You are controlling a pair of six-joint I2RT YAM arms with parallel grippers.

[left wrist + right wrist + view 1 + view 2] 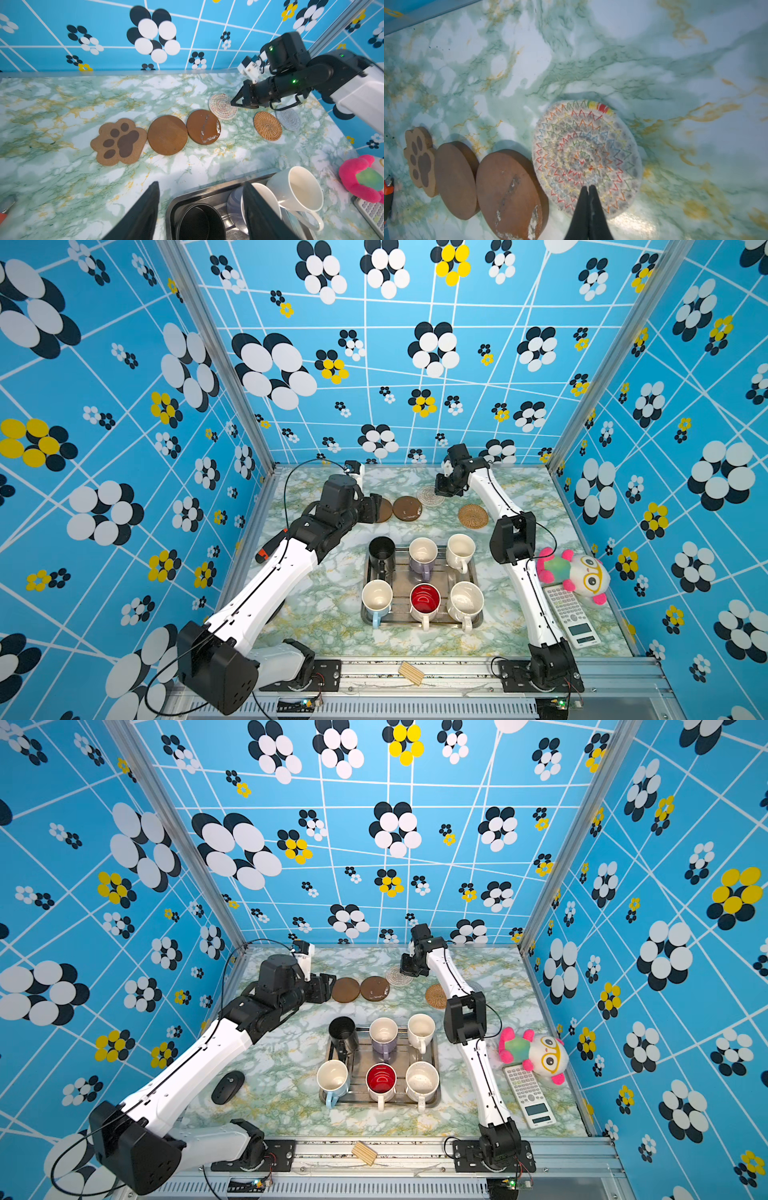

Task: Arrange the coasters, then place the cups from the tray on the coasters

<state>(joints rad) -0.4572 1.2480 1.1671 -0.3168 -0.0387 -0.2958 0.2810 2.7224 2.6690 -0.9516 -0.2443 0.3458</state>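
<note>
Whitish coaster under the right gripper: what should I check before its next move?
1. Right gripper shut, tips over the whitish coaster: ok.
2. Tips actually pressing on it: cannot tell.
3. Whitish coaster clear of the scratched brown disc: not ok, their edges meet.
4. Left gripper open and empty: ok.
5. All six cups in the tray: ok.
</note>
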